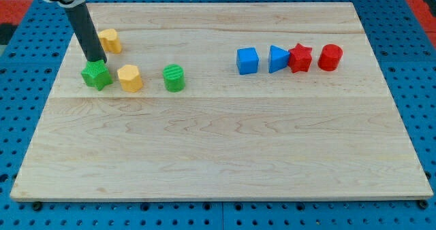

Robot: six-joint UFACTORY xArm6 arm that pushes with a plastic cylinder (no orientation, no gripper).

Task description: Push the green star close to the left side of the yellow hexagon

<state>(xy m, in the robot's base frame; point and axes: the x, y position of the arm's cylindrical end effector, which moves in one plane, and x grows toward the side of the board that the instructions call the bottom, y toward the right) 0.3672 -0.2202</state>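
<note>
The green star (97, 75) lies at the view's left on the wooden board (225, 148). The yellow hexagon (130, 78) sits just to its right, with a small gap between them. My tip (99, 60) touches the top edge of the green star, on its far side; the dark rod rises from there toward the view's top left.
A second yellow block (110, 41) lies above the star. A green cylinder (174, 78) stands right of the hexagon. A blue cube (248, 60), a blue triangle (277, 58), a red star (300, 58) and a red cylinder (330, 56) line up at the right.
</note>
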